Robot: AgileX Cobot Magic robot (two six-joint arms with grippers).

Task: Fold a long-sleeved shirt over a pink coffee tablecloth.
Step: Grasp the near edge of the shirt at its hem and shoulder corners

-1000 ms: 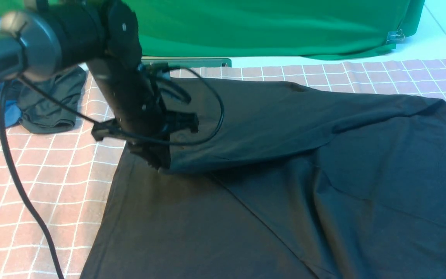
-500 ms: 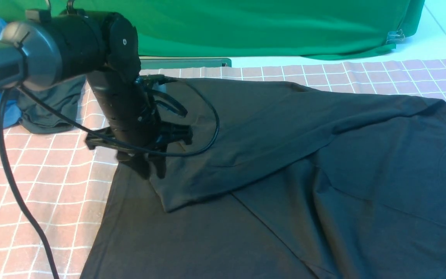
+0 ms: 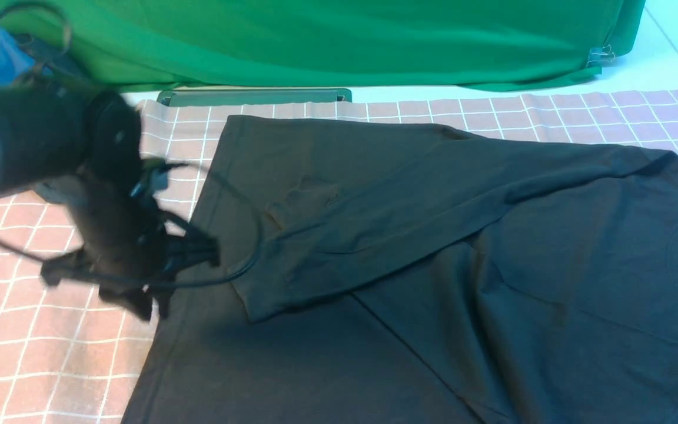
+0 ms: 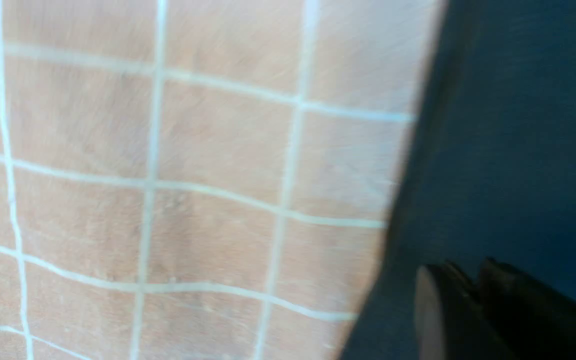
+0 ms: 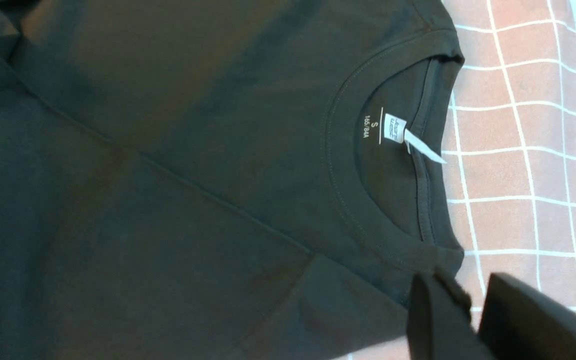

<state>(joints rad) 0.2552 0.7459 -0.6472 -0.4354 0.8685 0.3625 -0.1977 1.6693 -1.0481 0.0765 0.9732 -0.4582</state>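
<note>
**Sleeve laid in, hem fold next**

The left pincer (image 3: 153, 309), jaws slightly open and empty, hangs tilted down over the shirt's (image 3: 433, 265) hem (image 3: 165, 347), its arm reaching in from beyond it. The right pincer (image 5: 473, 295) hovers near the shirt's collar (image 5: 340, 165), partly open and empty. The shirt lies on the pink tablecloth (image 3: 50, 353), with a sleeve (image 3: 374, 224) folded across its body. The next pinch should probably take the hem without dragging that sleeve.

Black long-sleeved shirt (image 3: 433, 330) flat on pink white-gridded coffee tablecloth (image 3: 33, 330); one sleeve (image 3: 374, 229) diagonally across its body; collar rightward
</note>
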